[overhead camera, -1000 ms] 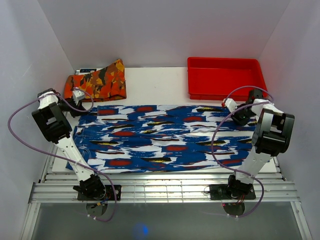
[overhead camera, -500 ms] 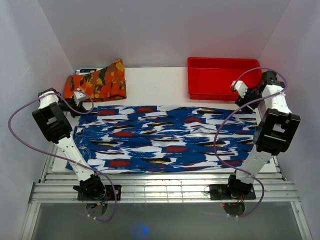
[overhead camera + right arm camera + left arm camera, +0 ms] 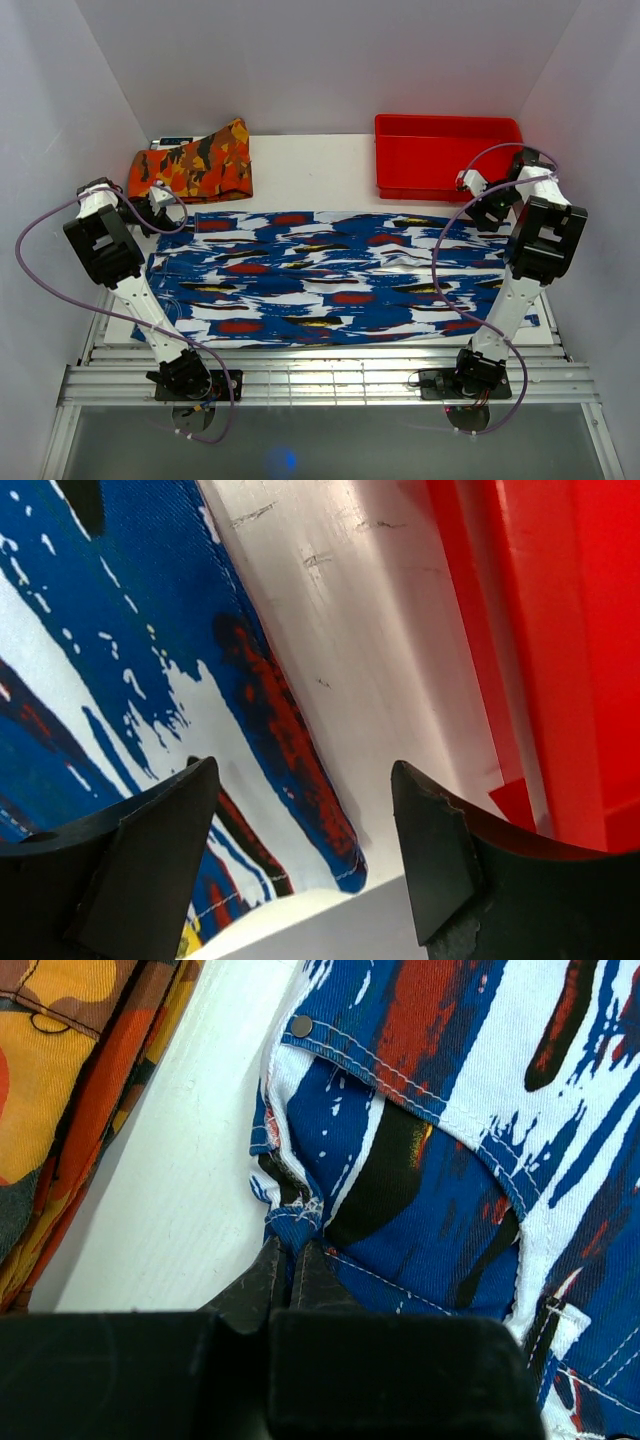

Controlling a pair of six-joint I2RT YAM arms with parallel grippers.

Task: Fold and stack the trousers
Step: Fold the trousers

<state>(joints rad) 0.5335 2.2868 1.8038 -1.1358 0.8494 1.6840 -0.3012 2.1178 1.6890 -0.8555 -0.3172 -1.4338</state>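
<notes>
The trousers (image 3: 330, 275), printed in blue and white with red patches, lie spread flat across the table, waist to the left and leg ends to the right. My left gripper (image 3: 158, 205) is at the far waist corner. In the left wrist view it (image 3: 293, 1250) is shut on a bunched blue fold of the trousers (image 3: 450, 1090) at that corner. My right gripper (image 3: 478, 198) hangs open above the far leg hem. The right wrist view shows its jaws (image 3: 302, 770) wide apart with nothing between them, over the trousers' edge (image 3: 120, 660) and bare table (image 3: 330, 610).
A red bin (image 3: 450, 155) stands at the back right, close beside the right gripper; its wall (image 3: 560, 630) fills the right wrist view's right side. A folded orange patterned garment (image 3: 195, 165) lies at the back left, next to the left gripper and in its wrist view (image 3: 60, 1080).
My right gripper has opened, let go of the leg end and drawn back toward the red bin. The leg end now lies flat. The left gripper holds as before.
</notes>
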